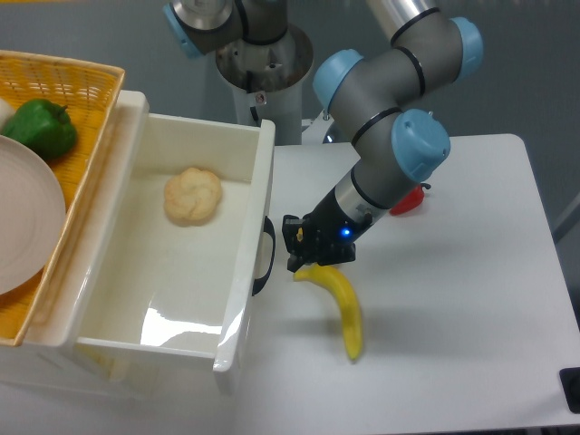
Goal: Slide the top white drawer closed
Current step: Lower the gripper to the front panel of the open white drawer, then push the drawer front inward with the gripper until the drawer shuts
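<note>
While gripper hides its fingertips, top white drawer gapes.

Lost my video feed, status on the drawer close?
Gripper beside black curved handle, jaw state unclear. Glossy white plastic top drawer open, pale bread roll inside. Yellow banana just below gripper.

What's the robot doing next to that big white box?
The robot arm has turned its gripper sideways, right by the black handle of the top white drawer. The drawer is pulled wide open, with a bread roll lying inside. It looks set to push the drawer shut, though whether it touches the front yet is hard to tell. A banana lies on the table just below the gripper.
</note>
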You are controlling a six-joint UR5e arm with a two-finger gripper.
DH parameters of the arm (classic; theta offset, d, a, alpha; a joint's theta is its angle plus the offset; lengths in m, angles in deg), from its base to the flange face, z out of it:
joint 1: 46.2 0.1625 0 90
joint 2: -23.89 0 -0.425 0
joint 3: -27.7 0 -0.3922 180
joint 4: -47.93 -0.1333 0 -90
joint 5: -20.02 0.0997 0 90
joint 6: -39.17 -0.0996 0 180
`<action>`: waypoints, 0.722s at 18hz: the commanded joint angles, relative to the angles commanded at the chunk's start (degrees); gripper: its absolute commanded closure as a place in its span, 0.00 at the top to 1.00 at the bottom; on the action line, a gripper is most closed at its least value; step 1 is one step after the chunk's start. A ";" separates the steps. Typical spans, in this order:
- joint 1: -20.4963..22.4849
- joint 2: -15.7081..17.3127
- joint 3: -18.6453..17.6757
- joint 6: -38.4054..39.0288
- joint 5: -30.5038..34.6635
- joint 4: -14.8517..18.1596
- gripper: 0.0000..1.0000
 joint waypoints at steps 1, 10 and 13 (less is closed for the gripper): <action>-0.09 0.09 0.09 0.00 -0.26 0.35 0.00; -0.97 0.97 0.79 0.26 -0.79 3.43 0.00; -1.58 1.58 0.79 1.32 -1.23 3.52 0.00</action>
